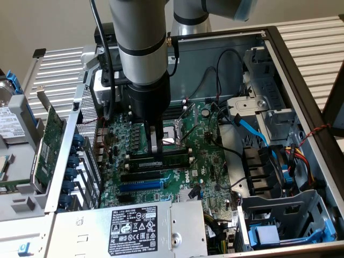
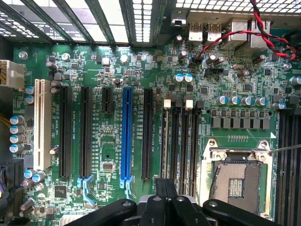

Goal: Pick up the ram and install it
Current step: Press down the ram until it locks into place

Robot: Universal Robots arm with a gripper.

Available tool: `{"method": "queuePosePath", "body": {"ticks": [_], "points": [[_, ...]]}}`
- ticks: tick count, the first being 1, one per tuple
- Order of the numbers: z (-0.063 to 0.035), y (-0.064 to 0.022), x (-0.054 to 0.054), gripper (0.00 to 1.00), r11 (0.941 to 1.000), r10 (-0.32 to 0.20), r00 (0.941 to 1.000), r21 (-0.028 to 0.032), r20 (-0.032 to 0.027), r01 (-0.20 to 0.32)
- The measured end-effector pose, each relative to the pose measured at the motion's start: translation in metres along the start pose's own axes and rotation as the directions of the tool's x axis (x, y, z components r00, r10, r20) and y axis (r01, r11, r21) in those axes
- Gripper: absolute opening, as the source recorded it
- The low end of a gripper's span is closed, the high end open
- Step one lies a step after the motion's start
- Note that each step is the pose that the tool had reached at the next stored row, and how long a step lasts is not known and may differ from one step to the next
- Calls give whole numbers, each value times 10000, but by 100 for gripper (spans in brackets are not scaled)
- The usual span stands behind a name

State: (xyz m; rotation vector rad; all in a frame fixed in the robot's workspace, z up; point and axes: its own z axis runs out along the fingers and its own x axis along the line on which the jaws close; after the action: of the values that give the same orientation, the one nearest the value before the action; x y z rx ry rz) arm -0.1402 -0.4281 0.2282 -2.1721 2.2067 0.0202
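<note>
Open computer case (image 1: 279, 64) with the motherboard (image 1: 161, 161) exposed. The gripper (image 1: 156, 153) hangs straight down over the memory slots (image 1: 161, 161), just beside the CPU socket (image 1: 174, 137). Fingers (image 1: 155, 144) drawn in narrow, tips meeting the ram (image 1: 174, 159); the dark green stick lies lengthwise in the slot row next to the socket, level with the board. Cannot tell whether the fingers pinch it or only press on its upper edge.

Wrist view: gripper (image 2: 164, 188) base dark in the foreground, memory slots (image 2: 181, 141) running away from it, CPU socket (image 2: 237, 176) on one side, blue expansion slot (image 2: 126, 136) on the other.

A green expansion card (image 1: 51, 140) stands outside the case wall, well apart from the socket.
</note>
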Motion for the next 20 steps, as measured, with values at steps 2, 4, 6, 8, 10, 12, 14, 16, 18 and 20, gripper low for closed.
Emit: {"method": "queuePosePath", "body": {"ticks": [2, 4, 6, 8, 10, 12, 14, 16, 18, 20], "points": [[1, 0, 1, 11, 10000, 0, 10000, 0, -1, 0], [2, 0, 1, 11, 10000, 0, 10000, -1, -2, 0], [3, 0, 2, 11, 10000, 0, 10000, -1, -2, 0], [3, -1, 1, 11, 10000, 0, 10000, -1, -1, 0], [4, -2, 1, 11, 10000, 1, 10000, -1, 0, -1], [4, -4, 1, 11, 10000, 1, 10000, -1, 0, -1], [4, -5, 1, 11, 10000, 0, 10000, 0, -1, 0], [5, -5, 2, 11, 10000, 0, 10000, -2, -3, 0], [10, -5, 2, 11, 10000, -1, 10000, 2, 0, 1], [14, -5, 2, 11, 10000, 0, 10000, -1, -2, 0]]}}
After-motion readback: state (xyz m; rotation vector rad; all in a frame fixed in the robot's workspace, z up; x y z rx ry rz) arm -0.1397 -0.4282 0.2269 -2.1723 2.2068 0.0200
